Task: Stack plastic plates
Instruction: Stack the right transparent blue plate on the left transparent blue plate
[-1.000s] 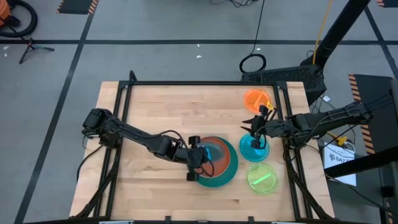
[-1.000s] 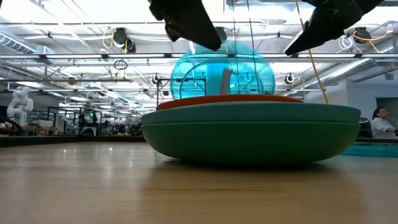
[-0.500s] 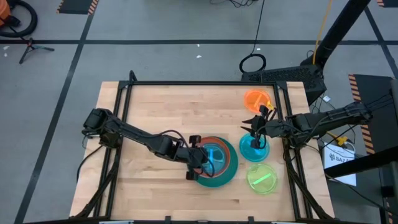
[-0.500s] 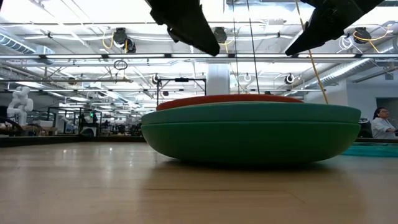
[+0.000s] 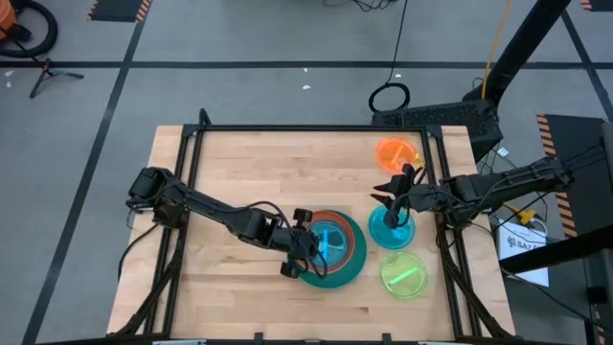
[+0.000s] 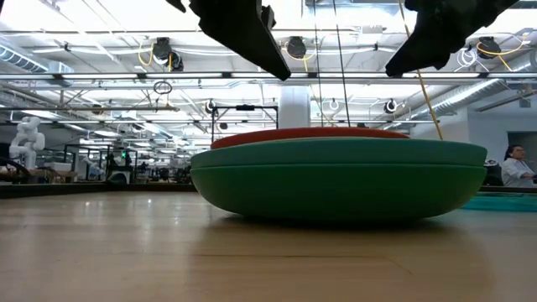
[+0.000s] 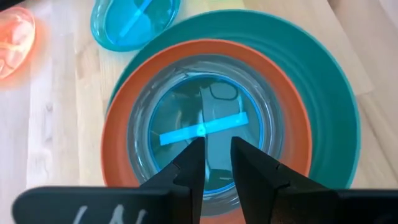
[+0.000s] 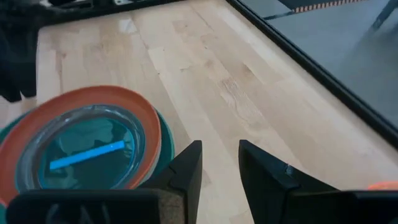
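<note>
The plates (image 5: 332,248) are stacked near the table's middle: a dark green one (image 6: 336,191) at the bottom, a teal one (image 7: 323,93) on it, then a red-orange one (image 7: 118,143). A small translucent blue plate (image 7: 205,124) lies flat in the red-orange one. My left gripper (image 7: 217,155) hovers open just above that blue plate, touching nothing. My right gripper (image 5: 395,203) stands open above a second translucent blue plate (image 5: 391,230), which rests on the table at the right. Its fingers (image 8: 186,168) have nothing between them.
An orange plate (image 5: 396,151) lies at the far right of the table and a lime plate (image 5: 404,275) at the near right. Bare wood (image 5: 239,172) stretches left of the stack and behind it. A black frame (image 5: 287,128) runs along the table's edges.
My left gripper has let go of the small blue plate, which stood tilted above the stack and now lies flat in the red-orange plate. The gripper has rolled about its own axis while staying in place above the stack.
</note>
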Available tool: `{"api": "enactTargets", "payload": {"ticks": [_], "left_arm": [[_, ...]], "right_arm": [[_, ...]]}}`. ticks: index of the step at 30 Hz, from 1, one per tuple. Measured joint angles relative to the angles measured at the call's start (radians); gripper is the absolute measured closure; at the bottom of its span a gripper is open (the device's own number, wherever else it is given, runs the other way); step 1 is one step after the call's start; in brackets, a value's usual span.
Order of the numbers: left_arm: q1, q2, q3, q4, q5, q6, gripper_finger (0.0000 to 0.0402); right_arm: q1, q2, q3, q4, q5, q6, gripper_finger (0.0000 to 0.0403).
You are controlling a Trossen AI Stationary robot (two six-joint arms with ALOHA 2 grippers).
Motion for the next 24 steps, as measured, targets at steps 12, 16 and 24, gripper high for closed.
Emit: {"api": "enactTargets", "payload": {"ticks": [12,16,24], "left_arm": [[0.05,-0.023,-0.111,-0.005,0.012,0.047,0.0317],[0.083,-0.096,-0.231,0.089,0.052,0.045,0.0317],[0.122,-0.297,-0.486,0.347,0.06,0.148,0.0317]], "right_arm": [[0.0,0.156,0.0,-0.015,0.001,0.209,0.0305],[0.0,0.218,0.0,-0.031,-0.003,0.23,0.0305],[-0.017,0.252,0.017,-0.056,-0.009,0.093,0.0305]]}}
